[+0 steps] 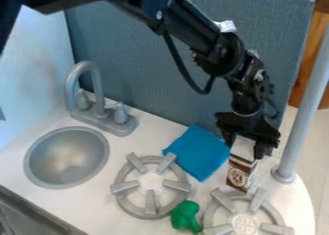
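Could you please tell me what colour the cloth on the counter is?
The cloth is bright blue, seen best in the camera view.

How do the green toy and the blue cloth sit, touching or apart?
Apart. The camera view shows a strip of white counter between the cloth's lower corner and the top of the green toy.

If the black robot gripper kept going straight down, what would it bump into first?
The gripper already has a brown-and-white carton between its fingers, so the carton's bottom would probably meet the white countertop first. Depth is hard to judge, though.
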Motion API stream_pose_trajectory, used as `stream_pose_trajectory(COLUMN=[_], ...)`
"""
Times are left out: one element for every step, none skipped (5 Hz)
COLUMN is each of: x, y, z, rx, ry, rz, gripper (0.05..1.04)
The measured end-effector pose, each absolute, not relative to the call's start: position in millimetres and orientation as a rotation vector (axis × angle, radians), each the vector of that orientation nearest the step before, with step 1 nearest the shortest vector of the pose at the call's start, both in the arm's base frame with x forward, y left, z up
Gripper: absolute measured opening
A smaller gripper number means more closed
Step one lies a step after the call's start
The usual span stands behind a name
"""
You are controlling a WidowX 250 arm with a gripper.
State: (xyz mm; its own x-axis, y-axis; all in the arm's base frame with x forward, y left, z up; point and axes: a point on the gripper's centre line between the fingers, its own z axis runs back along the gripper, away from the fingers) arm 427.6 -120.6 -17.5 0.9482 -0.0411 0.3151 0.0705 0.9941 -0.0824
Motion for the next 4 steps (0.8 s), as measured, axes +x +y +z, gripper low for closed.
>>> stream_pose_trajectory(x=[432.7,435.4,439.7,438.6], y=[-121.9,-121.9,-121.8,-120.9], z=[-18.1,-18.7,-17.4,-23.6], rx=[-0.094,-0.093,-0.09,-0.094], ry=[-0.328,-0.334,-0.365,-0.408], rz=[-0.061,-0.07,-0.08,-0.09], gripper=[0.819,0.819,0.819,0.819])
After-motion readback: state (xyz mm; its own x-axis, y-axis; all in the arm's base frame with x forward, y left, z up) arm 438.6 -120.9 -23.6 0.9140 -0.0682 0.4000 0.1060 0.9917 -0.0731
